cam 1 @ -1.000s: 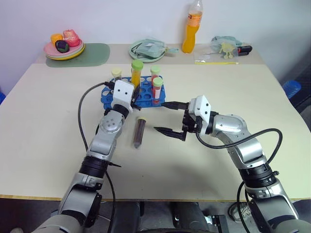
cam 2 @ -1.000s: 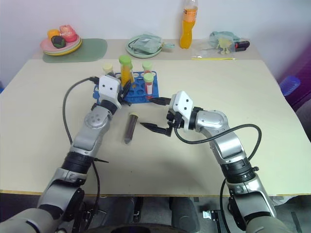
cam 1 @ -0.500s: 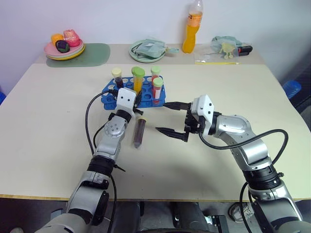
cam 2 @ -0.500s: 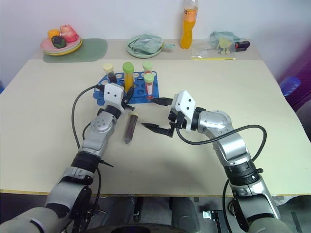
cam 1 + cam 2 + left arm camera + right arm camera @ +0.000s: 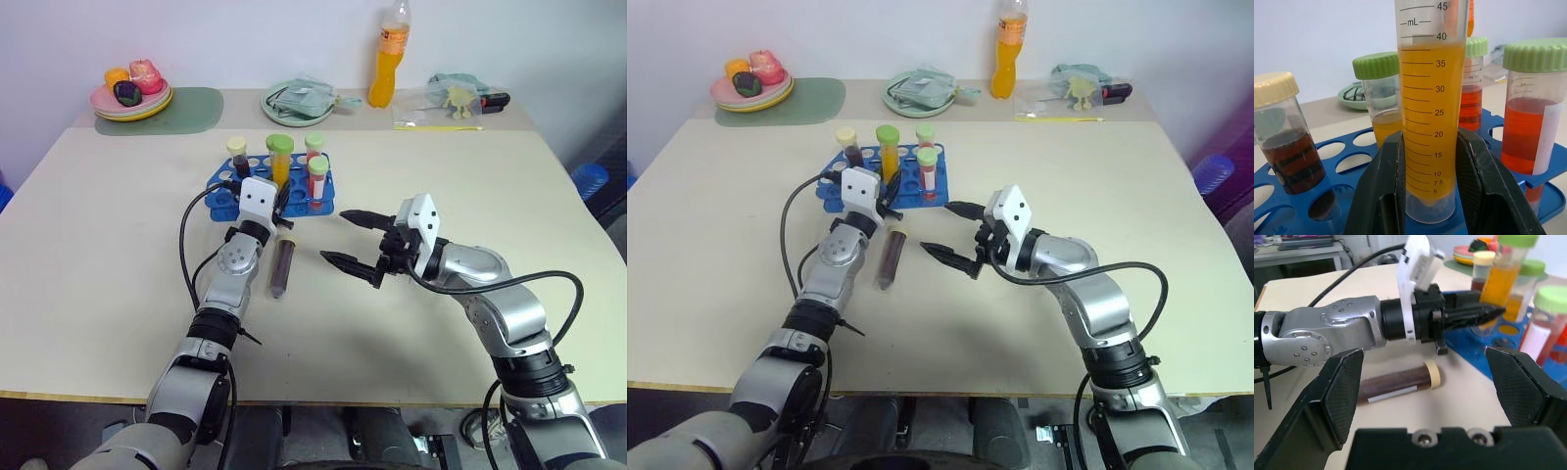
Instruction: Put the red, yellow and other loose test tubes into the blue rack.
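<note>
On the left part of the table [image 5: 88,245], the blue rack [image 5: 220,191] is seen standing upright, with a cream-capped dark tube [image 5: 237,155] in its far left hole. The left gripper [image 5: 1430,161] is closed on the yellow tube [image 5: 280,157], which is held upright with its base set into a hole of the rack. Just right of it, two green-capped tubes of red-orange liquid [image 5: 316,181] are seen standing in the rack. In front of the rack, a dark brown tube with a cream cap [image 5: 282,264] is lying flat on the table. Further right, the right gripper [image 5: 355,239] is held above the table with its fingers spread wide and nothing between them, near the lying tube but apart from it.
</note>
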Available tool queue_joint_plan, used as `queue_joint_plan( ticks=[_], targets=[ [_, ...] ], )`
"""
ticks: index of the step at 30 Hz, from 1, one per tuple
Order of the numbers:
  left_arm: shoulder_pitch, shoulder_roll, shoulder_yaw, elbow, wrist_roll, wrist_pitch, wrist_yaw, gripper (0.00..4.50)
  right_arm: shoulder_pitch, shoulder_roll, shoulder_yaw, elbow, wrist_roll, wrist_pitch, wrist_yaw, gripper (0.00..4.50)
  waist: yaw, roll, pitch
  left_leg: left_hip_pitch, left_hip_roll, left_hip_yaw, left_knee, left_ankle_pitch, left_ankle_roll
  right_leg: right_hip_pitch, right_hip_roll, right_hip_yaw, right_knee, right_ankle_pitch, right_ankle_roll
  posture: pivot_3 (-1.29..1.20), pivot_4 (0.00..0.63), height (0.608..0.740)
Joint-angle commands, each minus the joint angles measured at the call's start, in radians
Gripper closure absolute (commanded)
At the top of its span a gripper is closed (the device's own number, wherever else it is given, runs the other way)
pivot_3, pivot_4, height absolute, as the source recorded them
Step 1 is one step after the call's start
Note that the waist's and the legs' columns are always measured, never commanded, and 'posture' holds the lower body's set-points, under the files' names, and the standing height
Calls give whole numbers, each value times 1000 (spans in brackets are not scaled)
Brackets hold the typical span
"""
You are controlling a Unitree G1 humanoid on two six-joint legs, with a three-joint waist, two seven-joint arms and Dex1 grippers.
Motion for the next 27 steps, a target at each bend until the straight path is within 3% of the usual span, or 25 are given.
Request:
queue_joint_plan(
  ticks=[1,27],
  targets=[
    [-11,-17,25,-5,-24,-8,-20,3683,17,-5,-22,-54,15,-5,-10,118,0,0,0,0,0,0,0,0,0,0,0,0,0,0,0,0,150,729],
    [-29,-74,63,51,-21,-32,-34,3683,14,4,2,-44,3,-21,-8,118,2,0,0,0,0,0,0,0,0,0,0,0,0,0,0,0,150,729]
  ],
)
